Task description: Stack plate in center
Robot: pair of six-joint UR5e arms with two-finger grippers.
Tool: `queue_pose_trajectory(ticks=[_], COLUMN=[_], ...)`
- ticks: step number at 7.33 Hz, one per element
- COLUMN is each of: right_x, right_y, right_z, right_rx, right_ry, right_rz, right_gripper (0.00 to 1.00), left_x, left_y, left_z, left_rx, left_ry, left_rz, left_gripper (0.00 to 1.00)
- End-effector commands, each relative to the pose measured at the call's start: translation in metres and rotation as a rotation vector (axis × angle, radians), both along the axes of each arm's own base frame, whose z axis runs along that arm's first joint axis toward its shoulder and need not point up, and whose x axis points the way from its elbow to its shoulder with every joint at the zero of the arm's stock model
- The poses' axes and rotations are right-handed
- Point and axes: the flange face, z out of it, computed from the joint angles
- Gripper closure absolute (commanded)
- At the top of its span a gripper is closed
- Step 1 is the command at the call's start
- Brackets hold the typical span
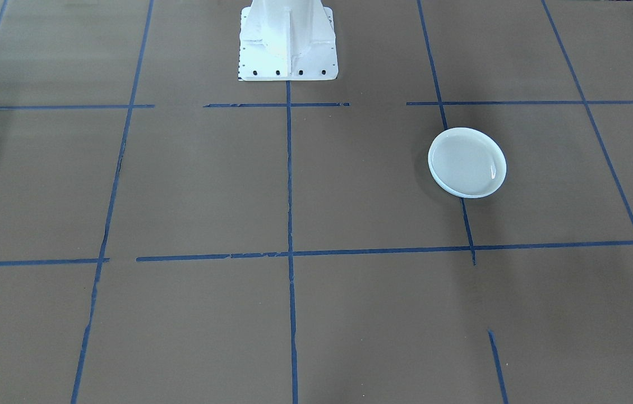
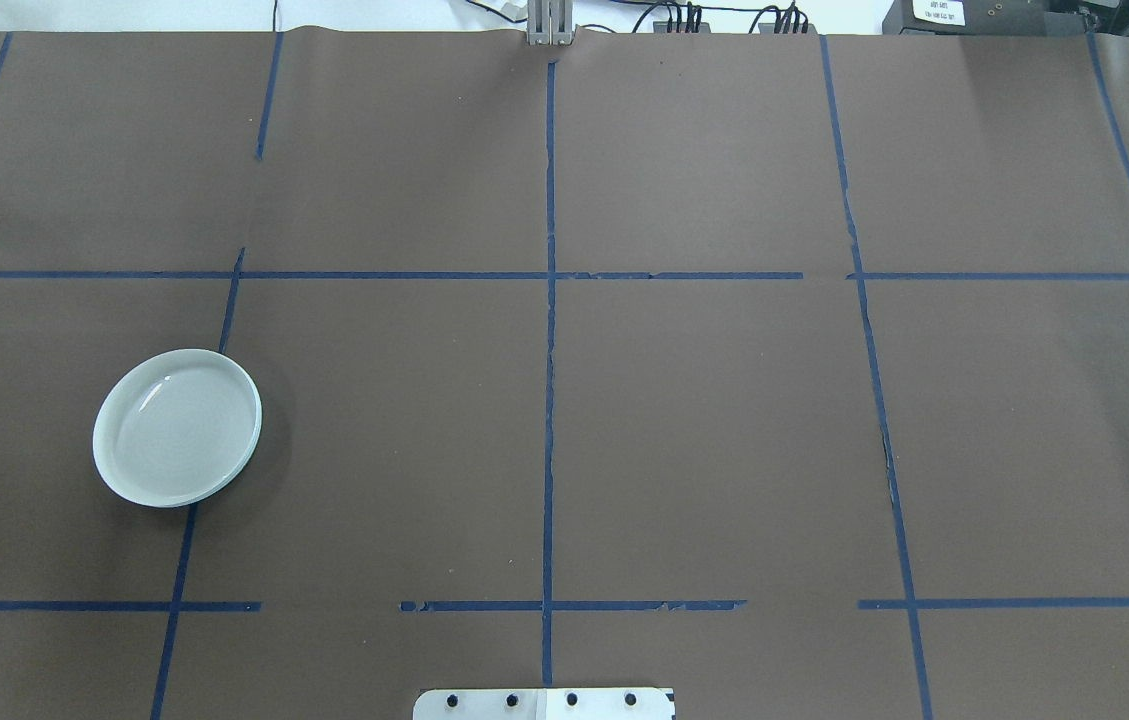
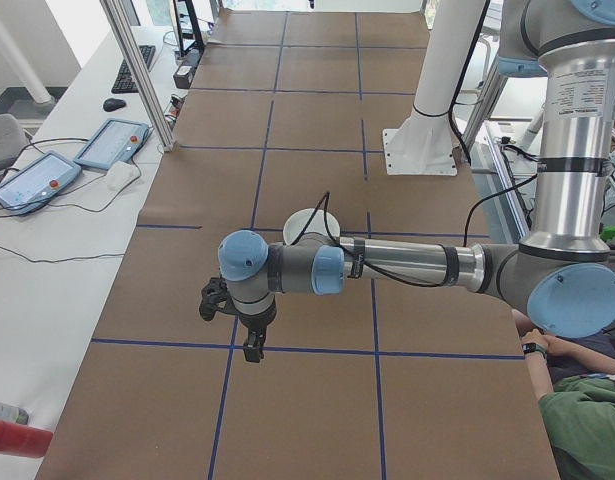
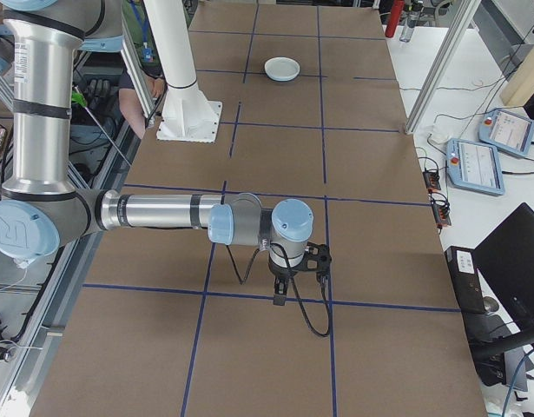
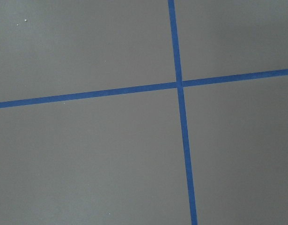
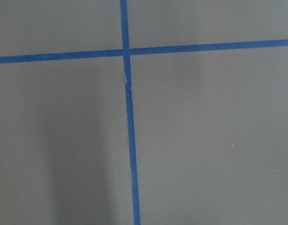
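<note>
I see the brown surface (image 2: 724,420) marked into squares by blue tape lines (image 2: 549,400), some of them torn or broken in places. Off its edge, in the left-end view, two teach pendants (image 3: 72,160) lie on a white side desk (image 3: 47,280) with a keyboard (image 3: 134,68) and mouse (image 3: 113,103) further along. The right-end view shows two more pendants (image 4: 488,152), and in the left-end view a person in a green sleeve (image 3: 587,425) sits at the near corner.
</note>
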Motion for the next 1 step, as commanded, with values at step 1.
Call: queue_pose_trajectory(ticks=[1], right_x=[0.0000], right_y=[-0.0001], right_z=[-0.0001], right_rx=[0.001], right_ry=[0.000], right_rz=[0.000], right_gripper=[0.00], left_x=[0.0000], left_y=[0.0000], left_z=[0.0007], left_rx=[-0.001], left_ry=[0.000], left_rz=[0.000], left_gripper=[0.00])
